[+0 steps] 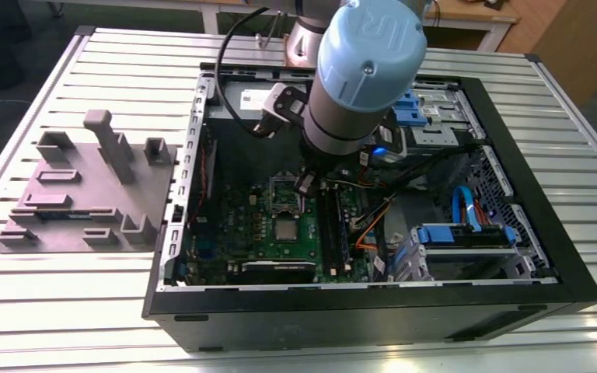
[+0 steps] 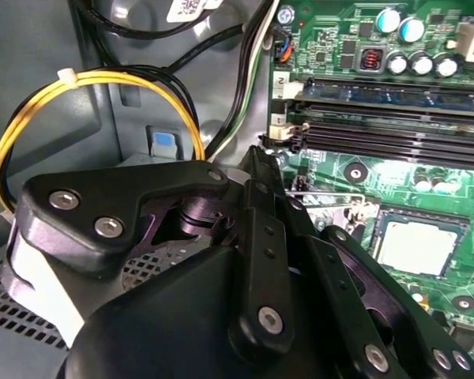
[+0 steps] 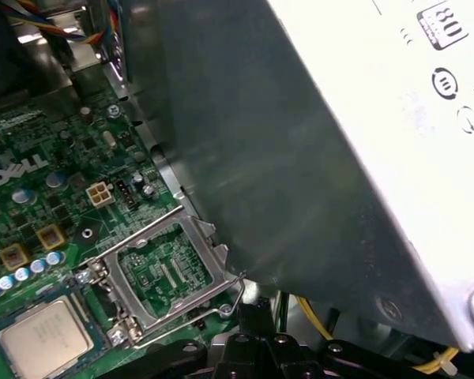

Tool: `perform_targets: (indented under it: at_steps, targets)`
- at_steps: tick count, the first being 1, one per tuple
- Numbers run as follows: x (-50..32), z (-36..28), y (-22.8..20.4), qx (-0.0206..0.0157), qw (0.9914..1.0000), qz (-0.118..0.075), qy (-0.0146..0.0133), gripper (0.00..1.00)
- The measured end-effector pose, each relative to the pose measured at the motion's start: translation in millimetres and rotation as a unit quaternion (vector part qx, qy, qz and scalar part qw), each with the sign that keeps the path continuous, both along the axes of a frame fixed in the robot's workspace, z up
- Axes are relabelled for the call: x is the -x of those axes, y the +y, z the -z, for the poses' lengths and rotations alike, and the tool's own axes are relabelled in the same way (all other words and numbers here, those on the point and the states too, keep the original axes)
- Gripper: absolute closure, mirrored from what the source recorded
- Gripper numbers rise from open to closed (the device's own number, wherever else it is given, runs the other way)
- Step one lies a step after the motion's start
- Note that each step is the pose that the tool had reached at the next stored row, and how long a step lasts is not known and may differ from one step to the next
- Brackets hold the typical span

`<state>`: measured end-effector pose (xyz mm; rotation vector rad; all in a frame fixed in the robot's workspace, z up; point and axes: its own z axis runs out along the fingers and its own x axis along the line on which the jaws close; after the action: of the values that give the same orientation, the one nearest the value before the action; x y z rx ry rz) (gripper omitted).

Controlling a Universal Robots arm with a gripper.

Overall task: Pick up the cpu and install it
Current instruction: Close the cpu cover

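The cpu, a flat square of matte silver metal, lies level in its socket on the green motherboard, edges square with the memory slots. In the first wrist view, the cpu adjoins the raised steel retention frame. The black gripper hovers nearby; its claw is shut

This looks like a robotics lab or a test workshop; the desk is made of ribbed aluminium profiles, the kind used for machine frames; an open computer case lies on it with its green motherboard and cables exposed; an industrial robot arm with a pale blue joint cap leans over the case; beside it sits a grey fixture with slots and posts for parts; wooden furniture stands behind.
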<state>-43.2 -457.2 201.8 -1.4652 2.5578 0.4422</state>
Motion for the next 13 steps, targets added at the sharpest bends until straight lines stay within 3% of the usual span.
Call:
perform_targets:
  at_steps: [5, 9, 11, 13]
  targets:
    - [0.1, 3.4, 1.4, -0.0046, 0.99999, 0.0, 0.0, 0.9]
    - [0.0, 3.5, 1.4, -0.0048, 0.99999, 0.0, 0.0, 0.9]
    - [0.0, 3.7, 1.8, -0.0041, 0.99999, 0.0, 0.0, 0.9]
    - [0.1, 3.5, 2.8, 0.0001, 1.0, 0.0, 0.0, 0.9]
